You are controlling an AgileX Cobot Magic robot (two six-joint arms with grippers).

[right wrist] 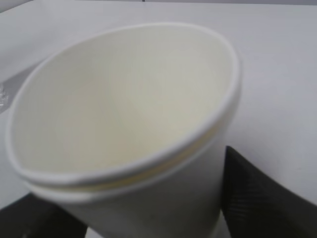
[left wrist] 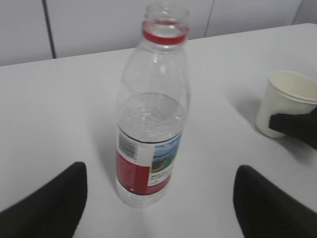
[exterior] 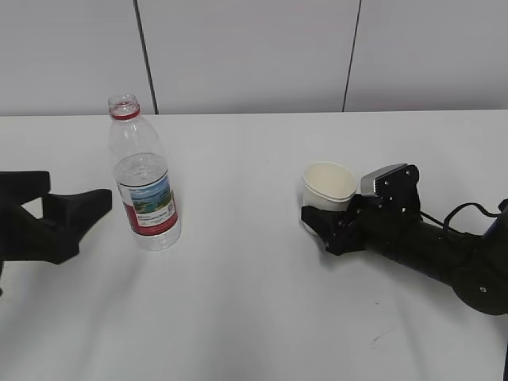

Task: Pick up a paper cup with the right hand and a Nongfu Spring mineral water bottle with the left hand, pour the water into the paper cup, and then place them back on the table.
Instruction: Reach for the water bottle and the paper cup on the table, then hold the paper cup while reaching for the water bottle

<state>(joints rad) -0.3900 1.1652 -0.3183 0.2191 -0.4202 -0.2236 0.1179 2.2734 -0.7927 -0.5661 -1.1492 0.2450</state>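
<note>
On the left side of the white table [exterior: 254,317], the Nongfu Spring mineral water bottle [exterior: 144,176] stands upright with no cap, its red neck ring at the top and its red-and-white label with a landscape picture low on the body; water fills it to roughly the middle. The left hand [exterior: 89,208] sits just to the left of the bottle, raised well above the table, its black fingers [exterior: 78,205] pointing toward the label. In the left wrist view the two fingers are spread wide, one at each lower corner, with the bottle [left wrist: 151,106] standing between and beyond them, touched by neither; this hand holds nothing. Over on the right side of the table is the paper cup [exterior: 329,187], off-white, rim up and leaning slightly. The right hand [exterior: 325,222] reaches in from the right edge with its silver-grey block on top, and its black fingers close around the lower part of the cup. The right wrist view looks down into the cup [right wrist: 124,119], whose inside shows only pale paper, with a dark finger [right wrist: 262,198] pressed against its wall on the right and another dark part at the lower left. I cannot tell whether the cup's base rests on the table or is just clear of it. Bottle and cup stand well apart.
</note>
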